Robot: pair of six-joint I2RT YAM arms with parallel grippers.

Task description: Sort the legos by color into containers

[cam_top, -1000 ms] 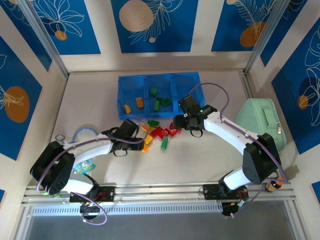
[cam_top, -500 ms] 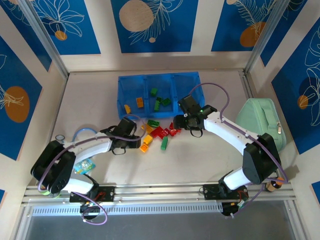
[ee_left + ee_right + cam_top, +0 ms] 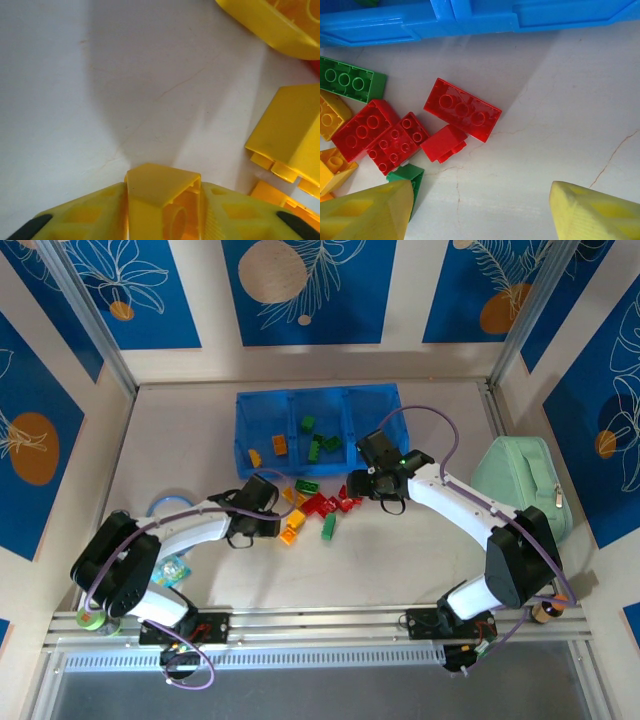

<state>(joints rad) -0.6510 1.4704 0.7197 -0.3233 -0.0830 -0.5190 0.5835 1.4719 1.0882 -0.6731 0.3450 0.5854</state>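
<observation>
My left claw (image 3: 162,202) is clamped on a yellow brick (image 3: 159,181), with the brick's hollow underside against the right-hand finger. I judge that a usable hold. The plastic is hard, light and glossy, so it won't crush, but two parallel walls would give the pads something squarer to press. A corner or the studs would likely let it squirt free.

More yellow legos (image 3: 287,135) lie just beside it on the bench (image 3: 75,75).

My right claw (image 3: 481,202) is spread wide and holds nothing. It hangs over bare bench near the red bricks (image 3: 462,109). The long red one offers two straight long sides to pinch. The small red block (image 3: 444,143) touches its neighbours, so a finger may nudge them.

From above, the blue tray (image 3: 315,392) sits beyond the pile. Yellow-orange pieces (image 3: 280,444) are in its left compartment and green pieces (image 3: 320,447) in the middle one.
</observation>
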